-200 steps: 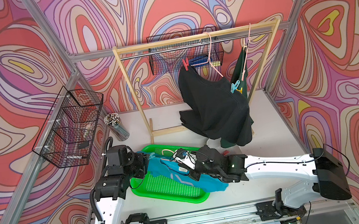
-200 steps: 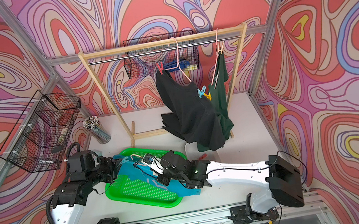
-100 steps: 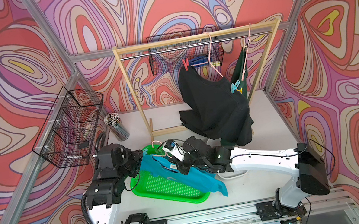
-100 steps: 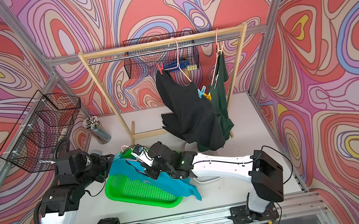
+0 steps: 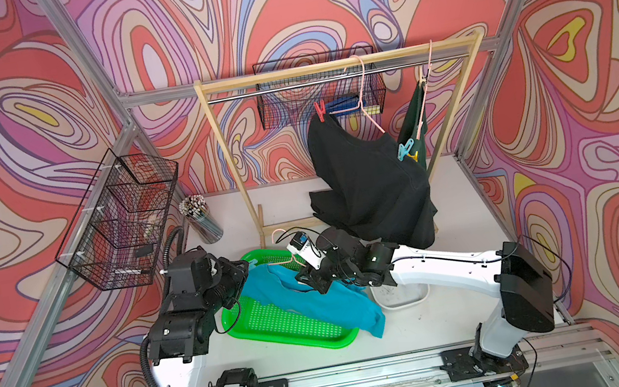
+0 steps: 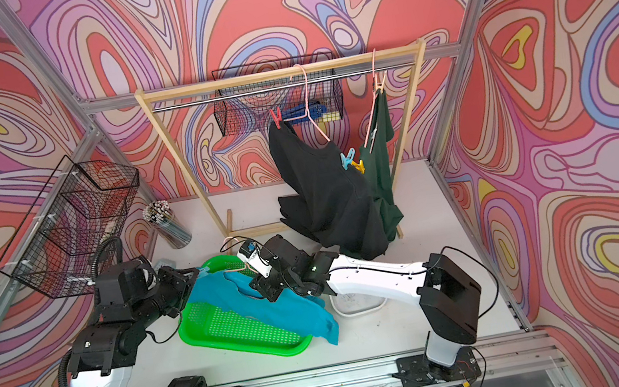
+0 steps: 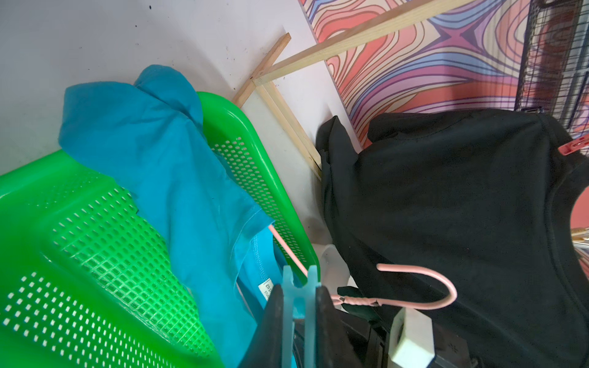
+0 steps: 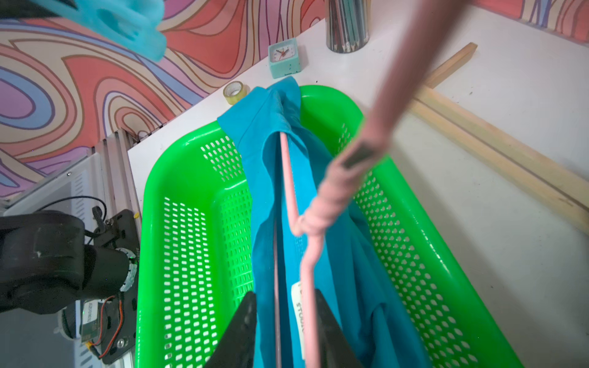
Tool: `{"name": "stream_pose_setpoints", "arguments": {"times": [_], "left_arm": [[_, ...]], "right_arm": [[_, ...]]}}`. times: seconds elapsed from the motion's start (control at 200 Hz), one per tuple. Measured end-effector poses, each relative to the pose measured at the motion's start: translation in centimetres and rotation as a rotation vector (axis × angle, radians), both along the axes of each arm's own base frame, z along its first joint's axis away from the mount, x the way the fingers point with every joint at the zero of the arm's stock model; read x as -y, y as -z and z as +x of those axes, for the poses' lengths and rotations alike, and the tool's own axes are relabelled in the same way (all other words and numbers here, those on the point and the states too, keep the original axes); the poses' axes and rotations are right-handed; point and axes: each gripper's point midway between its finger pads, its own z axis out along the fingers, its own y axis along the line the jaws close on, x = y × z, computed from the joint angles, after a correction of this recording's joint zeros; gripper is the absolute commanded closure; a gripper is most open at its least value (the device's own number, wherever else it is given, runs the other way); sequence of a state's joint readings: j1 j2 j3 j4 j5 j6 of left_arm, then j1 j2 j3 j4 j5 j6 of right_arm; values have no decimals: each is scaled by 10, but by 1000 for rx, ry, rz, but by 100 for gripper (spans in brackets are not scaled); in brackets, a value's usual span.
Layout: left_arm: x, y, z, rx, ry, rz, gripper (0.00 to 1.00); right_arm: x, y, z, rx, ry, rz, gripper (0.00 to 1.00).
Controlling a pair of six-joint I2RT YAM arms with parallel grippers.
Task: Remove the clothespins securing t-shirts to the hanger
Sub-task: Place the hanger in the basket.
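The turquoise t-shirt (image 5: 317,307) lies across the green tray (image 5: 336,344), with a pink wire hanger (image 8: 288,178) still in its collar. My left gripper (image 7: 299,306) is shut on a light blue clothespin (image 7: 299,296), held just off the shirt's left end above the tray's back corner (image 5: 245,265). My right gripper (image 8: 287,306) stands open over the shirt, its fingers on either side of the collar and the hanger wire. On the rack hang a black t-shirt (image 5: 369,185) and a dark green t-shirt (image 5: 418,118). They carry a red clothespin (image 5: 320,110), a light blue one (image 5: 404,149) and a yellow one (image 5: 413,156).
The wooden rack (image 5: 338,66) stands at the back, a wire basket (image 5: 318,88) behind it. Another wire basket (image 5: 122,220) hangs on the left wall above a pencil cup (image 5: 200,220). A white container (image 5: 400,298) sits under my right arm. A small clock (image 8: 283,60) and a tape roll (image 8: 235,91) lie beyond the tray.
My right gripper has moved left over the tray with the shirt and hanger, and its jaws have parted. My left gripper has risen a little, still holding the light blue clothespin.
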State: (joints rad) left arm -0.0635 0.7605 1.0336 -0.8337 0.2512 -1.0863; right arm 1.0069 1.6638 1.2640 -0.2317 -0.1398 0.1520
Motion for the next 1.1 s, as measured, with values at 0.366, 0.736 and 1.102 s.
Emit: {"name": "stream_pose_setpoints", "arguments": {"times": [0.366,0.736,1.102], "left_arm": [[12,-8,4,44,68,-28,99],[37,1,8,48,167,-56,100],[122,21,22,14,402,-22,100]], "right_arm": [[20,-8,5,-1,44,-20,30],[66,-26,15,58,149,-70,15],[124,-80,16,187,292,-32,8]]}}
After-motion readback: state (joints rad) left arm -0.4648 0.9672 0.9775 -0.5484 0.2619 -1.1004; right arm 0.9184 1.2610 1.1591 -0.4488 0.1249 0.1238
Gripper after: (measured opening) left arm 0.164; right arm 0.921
